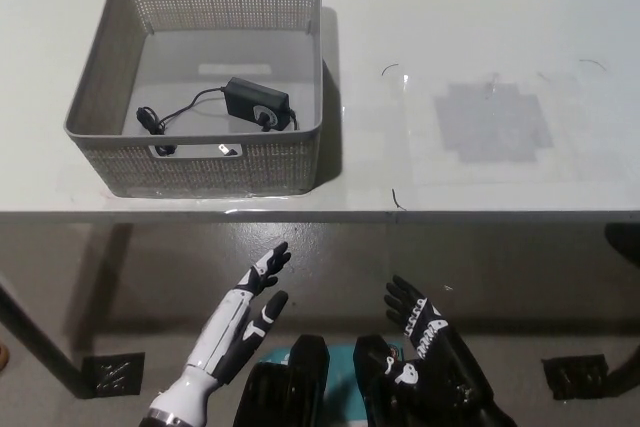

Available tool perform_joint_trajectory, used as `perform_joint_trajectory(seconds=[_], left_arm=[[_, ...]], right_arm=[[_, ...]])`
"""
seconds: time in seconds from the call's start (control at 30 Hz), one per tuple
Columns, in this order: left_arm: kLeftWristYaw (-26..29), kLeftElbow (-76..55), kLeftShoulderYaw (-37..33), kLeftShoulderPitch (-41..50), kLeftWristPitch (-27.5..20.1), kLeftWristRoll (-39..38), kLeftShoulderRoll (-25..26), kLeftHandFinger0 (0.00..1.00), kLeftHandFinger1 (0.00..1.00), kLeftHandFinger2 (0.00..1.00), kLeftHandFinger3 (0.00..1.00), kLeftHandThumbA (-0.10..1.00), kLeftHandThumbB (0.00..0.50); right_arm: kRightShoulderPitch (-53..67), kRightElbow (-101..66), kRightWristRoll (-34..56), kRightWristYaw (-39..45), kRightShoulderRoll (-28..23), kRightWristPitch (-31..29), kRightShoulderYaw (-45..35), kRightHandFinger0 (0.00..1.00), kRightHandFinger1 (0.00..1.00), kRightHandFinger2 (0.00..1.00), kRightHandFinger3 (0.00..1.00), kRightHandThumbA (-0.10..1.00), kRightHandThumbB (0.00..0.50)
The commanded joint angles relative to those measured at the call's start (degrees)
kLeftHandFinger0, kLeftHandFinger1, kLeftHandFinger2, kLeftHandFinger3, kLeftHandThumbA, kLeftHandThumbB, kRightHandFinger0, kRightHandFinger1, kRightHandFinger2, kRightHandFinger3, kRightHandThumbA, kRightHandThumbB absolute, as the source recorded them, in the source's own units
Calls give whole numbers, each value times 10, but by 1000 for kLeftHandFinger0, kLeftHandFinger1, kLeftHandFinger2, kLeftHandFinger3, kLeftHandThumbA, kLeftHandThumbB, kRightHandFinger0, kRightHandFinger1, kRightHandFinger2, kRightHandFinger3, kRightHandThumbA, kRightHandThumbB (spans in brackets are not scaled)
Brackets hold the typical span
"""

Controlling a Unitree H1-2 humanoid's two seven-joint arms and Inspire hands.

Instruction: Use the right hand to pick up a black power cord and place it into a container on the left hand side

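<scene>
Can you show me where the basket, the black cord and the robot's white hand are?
Basket [205, 162]: head view, front wall.
Cord [258, 103]: head view, its black power brick.
Left hand [252, 297]: head view, middle of hand.
</scene>
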Motion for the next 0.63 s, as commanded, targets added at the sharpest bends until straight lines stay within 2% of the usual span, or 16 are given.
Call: perform_joint_trajectory(seconds=[0.0, 0.07, 0.27, 0.43, 0.6], left_arm=[[-10, -22, -5, -3, 6, -7, 5, 1000, 1000, 1000, 1000, 1000, 107], [-12, -24, -6, -2, 10, -5, 7, 1000, 1000, 1000, 1000, 1000, 114], [-11, -18, -4, -10, 7, -5, 7, 1000, 1000, 1000, 1000, 1000, 131], [-14, -17, -6, -13, 10, -1, 11, 1000, 1000, 1000, 1000, 1000, 117], [-18, -22, -7, -12, 18, 2, 13, 1000, 1000, 1000, 1000, 1000, 134]], right_arm=[[-9, -15, -11, -14, 1, -36, 4, 1000, 1000, 1000, 1000, 1000, 320], [-7, -19, -12, -13, 0, -38, 5, 1000, 1000, 1000, 1000, 1000, 297], [-15, -19, -16, -18, -1, -35, 4, 1000, 1000, 1000, 1000, 1000, 291], [-18, -20, -11, -15, -1, -31, 4, 1000, 1000, 1000, 1000, 1000, 296], [-18, -21, -14, -17, -2, -33, 6, 1000, 1000, 1000, 1000, 1000, 285]])
